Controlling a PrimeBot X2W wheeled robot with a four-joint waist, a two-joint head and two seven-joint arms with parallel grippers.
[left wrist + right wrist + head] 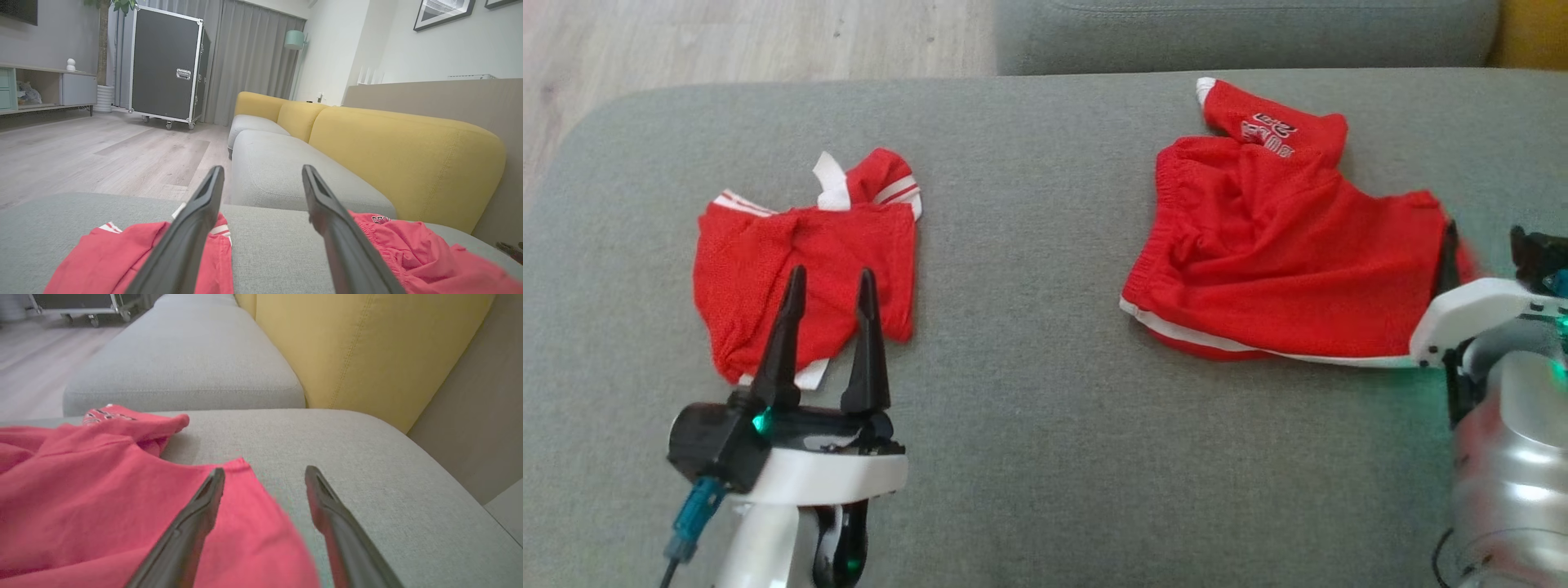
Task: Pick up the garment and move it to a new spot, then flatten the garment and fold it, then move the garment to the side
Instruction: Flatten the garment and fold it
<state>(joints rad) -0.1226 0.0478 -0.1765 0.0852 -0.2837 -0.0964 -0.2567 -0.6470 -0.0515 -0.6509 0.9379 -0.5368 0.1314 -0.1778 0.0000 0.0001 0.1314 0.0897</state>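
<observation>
Nearest the robot, the left gripper (832,273) hovers with its two dark fingers spread wide, holding nothing, just above a small red top (735,278) with white trim that lies folded on the left of the grey seat cushion (1029,367).

Over on the right, the right gripper (265,471) also has its fingers apart. One finger is over the near corner of the red shorts (1274,261) and the other over bare cushion, so the cloth is not pinched.

The shorts look like the garment being worked. They lie on the right half of the cushion, well apart from the top, rumpled, with one part flipped up so that its printed logo (1270,135) shows at the far edge.

I would judge flattening to be the step in hand, and it is not done.

- To do it well, the right claw should settle lower and close on that corner, taking both layers.
- It should then draw outward, low along the cushion, instead of lifting.
- The left gripper could come across to hold the gathered waistband side, or the whole garment may simply slide.

Beyond lie a second grey cushion (184,363), the yellow backrest (359,347) and, farthest, a black flight case (167,65).
</observation>
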